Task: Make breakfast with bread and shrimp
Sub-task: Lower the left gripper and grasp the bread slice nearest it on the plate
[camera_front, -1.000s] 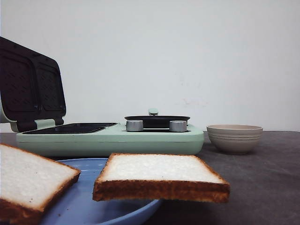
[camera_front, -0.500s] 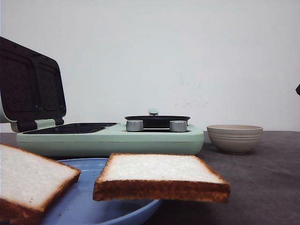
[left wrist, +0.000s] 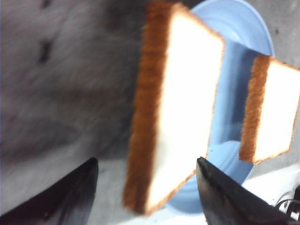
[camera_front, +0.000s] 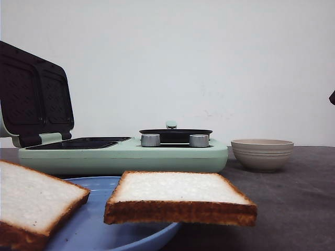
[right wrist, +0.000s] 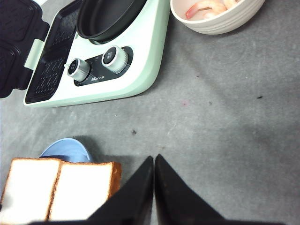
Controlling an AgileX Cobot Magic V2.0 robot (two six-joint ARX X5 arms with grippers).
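Observation:
Two slices of bread lie on a blue plate (camera_front: 99,230) at the table's front: one (camera_front: 180,196) overhangs the rim, the other (camera_front: 31,201) is at the left edge. My left gripper (left wrist: 147,160) is open, its fingers on either side of the nearer slice (left wrist: 187,93) and apart from it. The second slice (left wrist: 276,108) lies beyond. My right gripper (right wrist: 154,157) is shut and empty above the bare table beside the bread (right wrist: 82,190). Shrimp (right wrist: 201,7) lie in the beige bowl (right wrist: 220,26).
A green sandwich maker (camera_front: 123,154) stands behind the plate, its dark lid (camera_front: 31,94) raised at the left and a black pan (camera_front: 175,133) on its right half. The bowl (camera_front: 261,153) is to its right. A dark bit of arm (camera_front: 332,98) shows at the right edge.
A dark bit of the right arm has come into the front view at the right edge. The bread, plate and bowl have not moved.

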